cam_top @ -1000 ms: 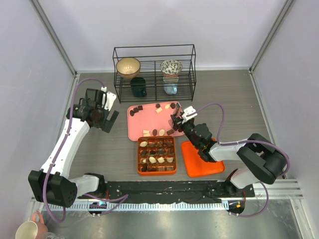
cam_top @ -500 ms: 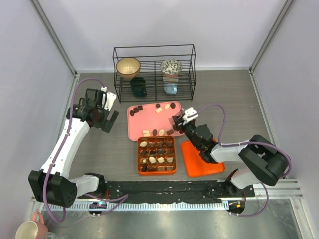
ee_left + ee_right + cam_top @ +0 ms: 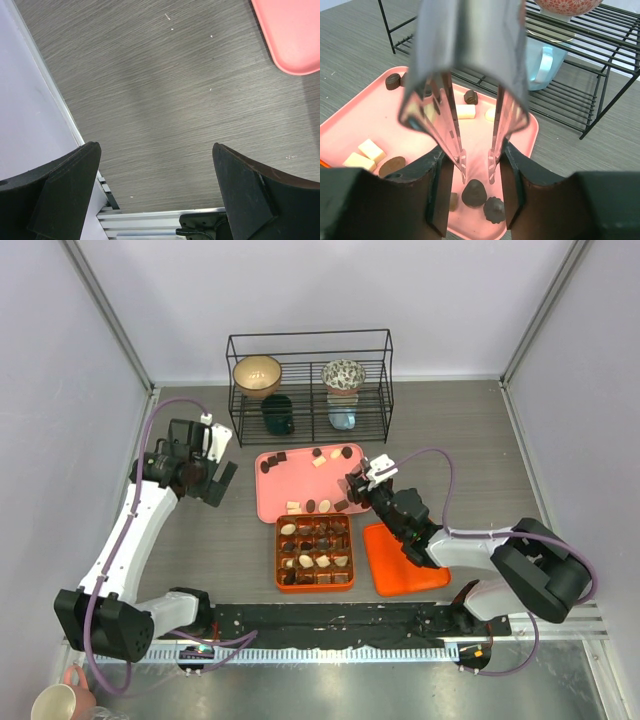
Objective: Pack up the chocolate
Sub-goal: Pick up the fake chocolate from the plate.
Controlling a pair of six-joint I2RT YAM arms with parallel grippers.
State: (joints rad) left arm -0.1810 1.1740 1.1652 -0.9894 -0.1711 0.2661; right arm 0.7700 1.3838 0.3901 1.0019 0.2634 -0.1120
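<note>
Chocolate (image 3: 312, 506) lies in two places: loose pieces on the pink tray (image 3: 285, 485) and more already in the cells of the orange box (image 3: 277, 555), which sits just at the tray's 6 o'clock. On the tray, one cluster of dark and cream pieces is along the 12 o'clock edge and another along the 6 o'clock edge. A lid (image 3: 405, 562) lies flat at the box's 3 o'clock.

The right gripper (image 3: 352, 483) hangs over the tray's 4 o'clock corner. In the wrist view the right gripper (image 3: 476, 170) has its jaws part open with a pair of tongs held between them, the tongs' tips just above a dark rounded piece; a second dark piece lies just beside that one, and two cream blocks sit toward the tray's far left.

The left gripper (image 3: 215, 488) is off the tray at its 9 o'clock, above bare surface (image 3: 165, 100), jaws spread wide and empty; only the tray's corner shows in its wrist view.

A wire rack (image 3: 310, 380) holding bowls and mugs stands at the tray's 12 o'clock
</note>
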